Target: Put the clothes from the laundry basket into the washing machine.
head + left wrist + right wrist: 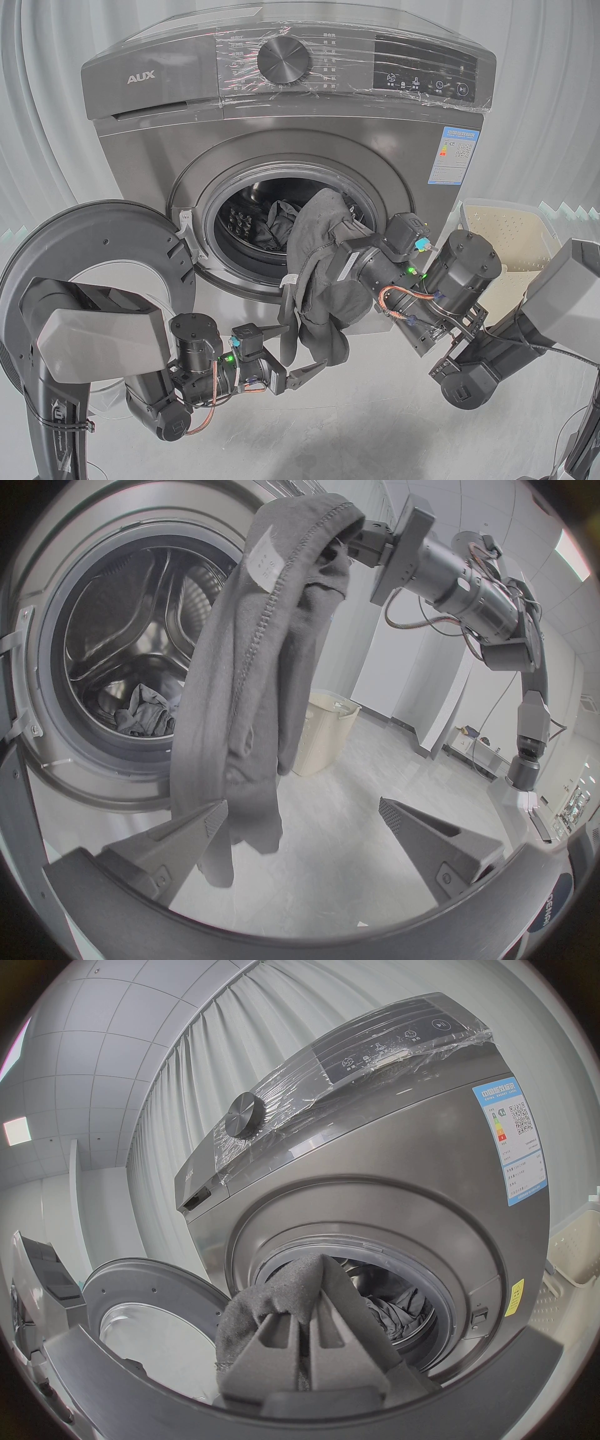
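Two grippers: right gripper [307, 1325] clenched on dark grey cloth garment [319, 269], one of two garments. It hangs at mouth of grey front-loading washing machine [156, 144], its lower end just beside left gripper [303, 805] (fingers spread, holding nothing). Second dark garment [278, 225] lies inside drum. One round door [94, 237] stands open on left. One cream perforated plastic laundry basket [512, 237] stands right of machine.

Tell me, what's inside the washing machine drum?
A crumpled dark garment lies in the drum. The grey garment held by the right gripper covers part of it, so more may hide there.
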Robot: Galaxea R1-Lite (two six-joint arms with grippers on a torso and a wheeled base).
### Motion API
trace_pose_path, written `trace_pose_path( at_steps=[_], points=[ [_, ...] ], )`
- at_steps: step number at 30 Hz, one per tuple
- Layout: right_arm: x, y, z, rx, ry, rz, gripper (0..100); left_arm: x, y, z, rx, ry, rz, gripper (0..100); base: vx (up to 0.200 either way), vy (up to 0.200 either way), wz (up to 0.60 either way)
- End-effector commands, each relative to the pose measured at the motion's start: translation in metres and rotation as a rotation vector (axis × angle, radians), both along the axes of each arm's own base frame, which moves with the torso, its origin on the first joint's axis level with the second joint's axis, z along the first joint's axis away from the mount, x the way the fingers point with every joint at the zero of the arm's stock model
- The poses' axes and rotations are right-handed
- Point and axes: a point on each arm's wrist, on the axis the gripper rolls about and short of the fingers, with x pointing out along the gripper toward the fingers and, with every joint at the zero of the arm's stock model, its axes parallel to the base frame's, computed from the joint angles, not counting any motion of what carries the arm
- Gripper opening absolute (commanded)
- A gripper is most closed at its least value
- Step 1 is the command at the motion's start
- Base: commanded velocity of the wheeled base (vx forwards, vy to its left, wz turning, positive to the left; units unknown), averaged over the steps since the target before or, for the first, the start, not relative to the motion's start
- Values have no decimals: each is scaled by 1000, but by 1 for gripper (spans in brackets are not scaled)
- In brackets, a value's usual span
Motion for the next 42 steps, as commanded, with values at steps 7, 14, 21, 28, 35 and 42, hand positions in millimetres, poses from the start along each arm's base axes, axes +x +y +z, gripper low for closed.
trace_pose_path(
  at_steps=[7, 14, 21, 28, 35, 42],
  points=[
    [-2, 4, -3, -5, 6, 11, 0, 34, -5, -13, -37, -30, 102, 100, 0, 0, 0],
    [-3, 3, -4, -5, 7, 11, 0, 48, 7, -10, -46, -57, 184, 100, 0, 0, 0],
    [-4, 4, -4, -6, 8, 14, 0, 57, 12, -5, -58, -80, 207, 100, 0, 0, 0],
    [-6, 5, -5, -8, 12, 19, 0, 63, 8, 2, -80, -115, 235, 100, 0, 0, 0],
    [-7, 5, -9, -14, 21, 19, 0, 64, 9, 3, -82, -119, 239, 100, 0, 0, 0],
    [-6, 2, -9, -16, 23, 13, 0, 68, 14, 5, -87, -131, 257, 100, 0, 0, 0]
  ],
)
